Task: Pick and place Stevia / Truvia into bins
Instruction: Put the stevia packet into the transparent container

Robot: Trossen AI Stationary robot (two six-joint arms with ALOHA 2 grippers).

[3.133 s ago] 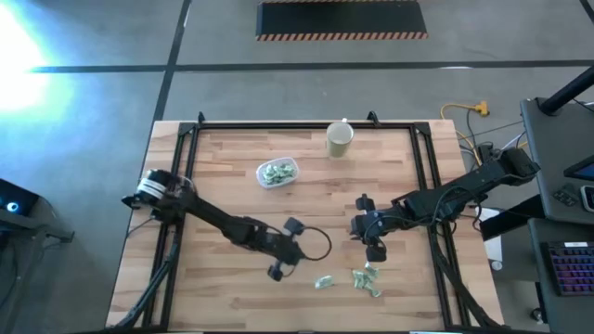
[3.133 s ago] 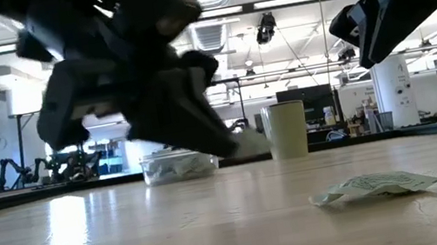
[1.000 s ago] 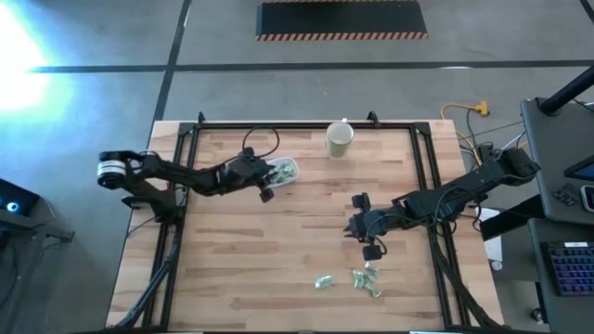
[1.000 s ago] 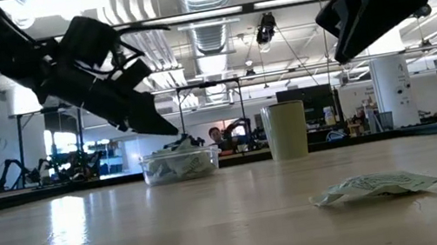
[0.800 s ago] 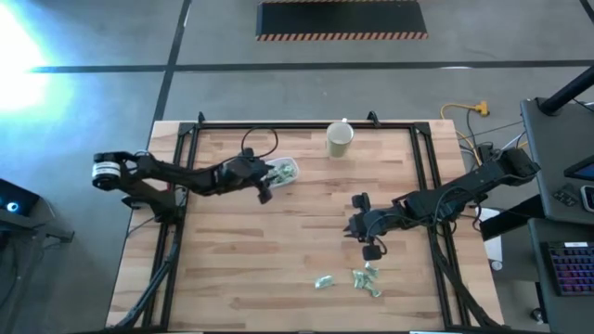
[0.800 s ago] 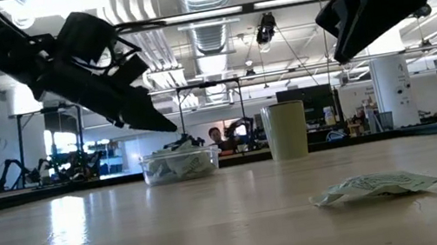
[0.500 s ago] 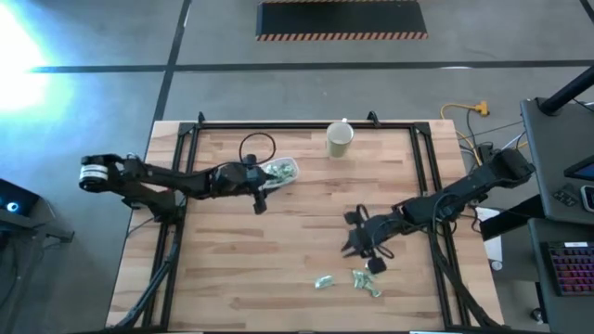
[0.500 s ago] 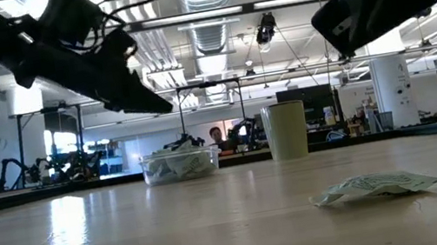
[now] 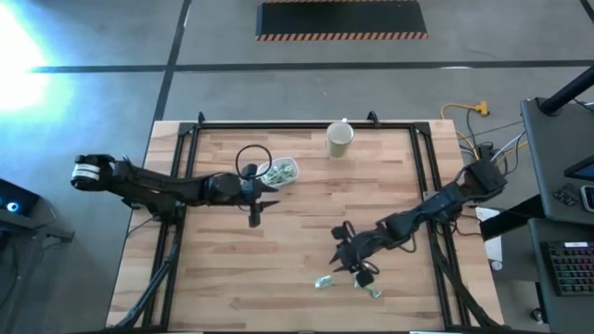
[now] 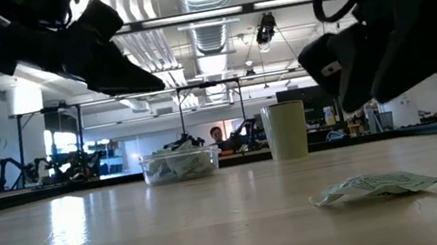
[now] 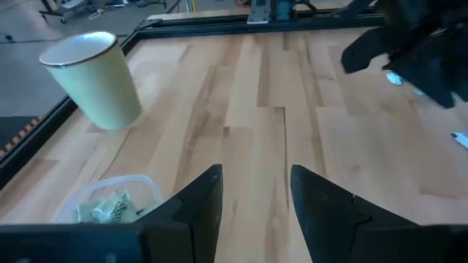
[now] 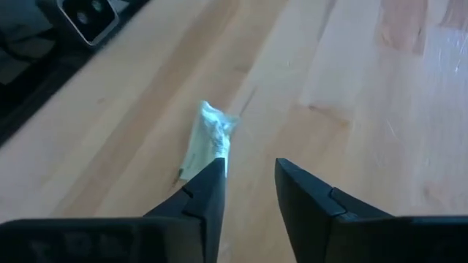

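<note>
The clear tub [image 9: 277, 173] sits at the far middle of the table with several pale green sachets in it; it also shows in the low view [image 10: 179, 164] and the left wrist view [image 11: 110, 205]. My left gripper [image 9: 262, 199] is open and empty, raised just near-left of the tub [image 11: 256, 179]. Loose sachets [image 9: 323, 282] lie flat on the table near its front edge. My right gripper [image 9: 345, 264] is open just above them; one crumpled sachet [image 12: 208, 139] lies right ahead of its fingertips [image 12: 248, 172], and I see no touch.
A beige cup [image 9: 339, 139] stands upright at the far edge, right of the tub, also in the low view [image 10: 286, 129]. Another sachet [image 9: 371, 289] lies near the front edge, right of my right gripper. Bare wood lies between the tub and the loose sachets.
My left gripper has gone up and toward the table's far side, close to the tub. My right gripper has gone down and toward the table's near-left, to the loose sachets. The sachets on the table have not moved.
</note>
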